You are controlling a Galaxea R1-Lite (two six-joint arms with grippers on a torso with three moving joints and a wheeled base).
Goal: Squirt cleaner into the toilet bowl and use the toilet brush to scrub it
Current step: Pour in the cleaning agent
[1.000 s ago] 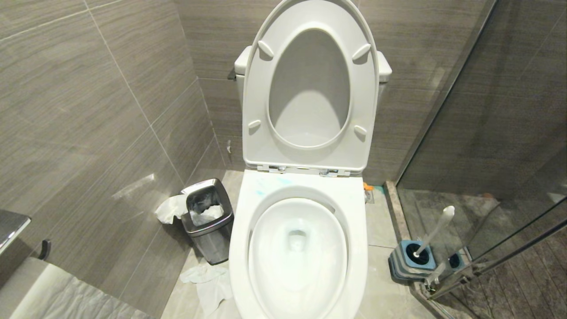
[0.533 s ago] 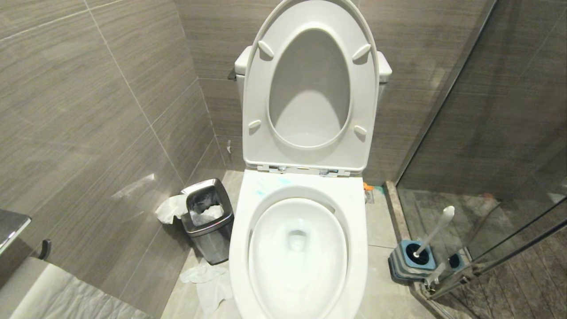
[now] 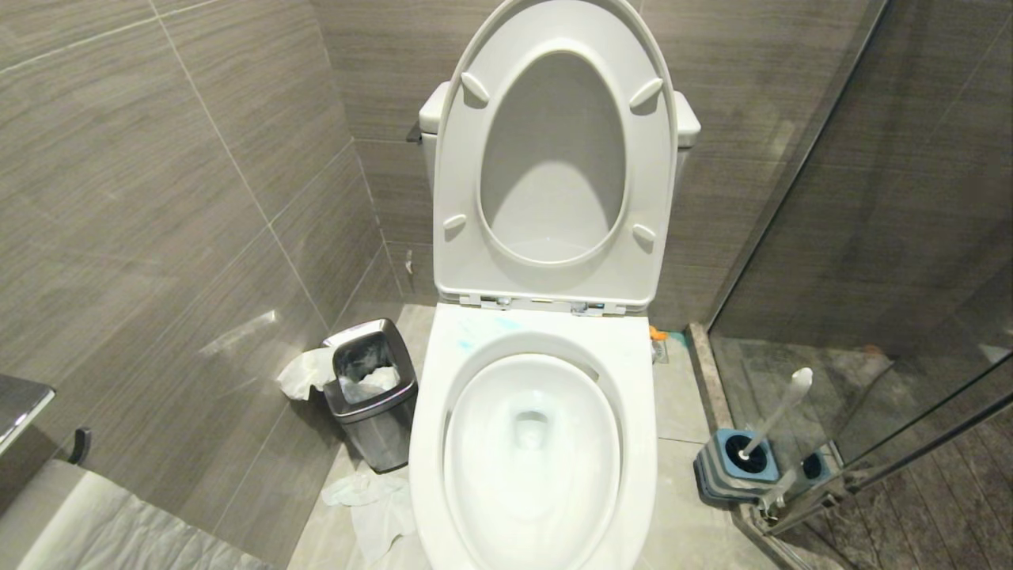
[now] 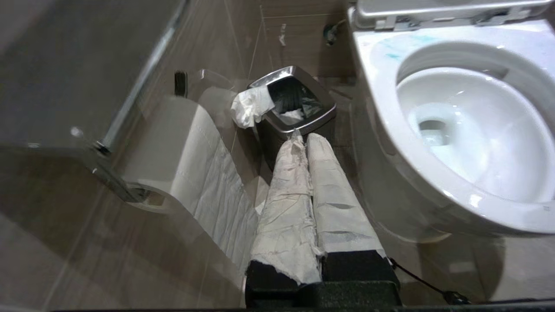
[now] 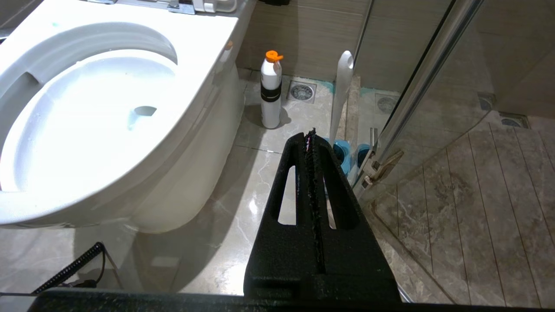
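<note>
Both grippers clenched and empty, left gripper by the bin, right gripper near the brush at lower right, bowl centre with cleaner smeared on its rim: open wide, grasp the handle high.

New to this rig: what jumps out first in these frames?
The toilet bowl fills the middle, seat and lid up, with turquoise cleaner smeared on its back rim. The toilet brush stands in its blue-and-grey base by the glass shower door on the right. A steel bin stuffed with tissue sits on the left.
</note>
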